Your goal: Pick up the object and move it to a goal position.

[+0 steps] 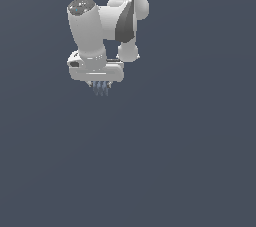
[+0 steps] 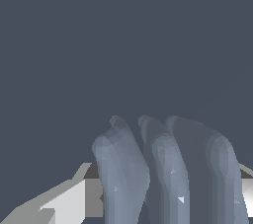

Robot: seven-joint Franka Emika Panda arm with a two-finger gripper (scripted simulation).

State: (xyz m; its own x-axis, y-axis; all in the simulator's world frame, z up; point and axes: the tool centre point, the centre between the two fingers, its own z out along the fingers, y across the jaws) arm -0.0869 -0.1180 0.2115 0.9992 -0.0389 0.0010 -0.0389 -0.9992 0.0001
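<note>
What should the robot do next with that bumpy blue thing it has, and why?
Probably carry it on toward the goal without letting go. The blue thing hangs from the tool, off the floor, and in the wrist view it fills the space between the fingers. No goal mark shows, so which way is unclear.

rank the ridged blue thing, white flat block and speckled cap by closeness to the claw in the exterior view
1. ridged blue thing, right in the claw
2. white flat block, just above
3. speckled cap, topmost
</note>
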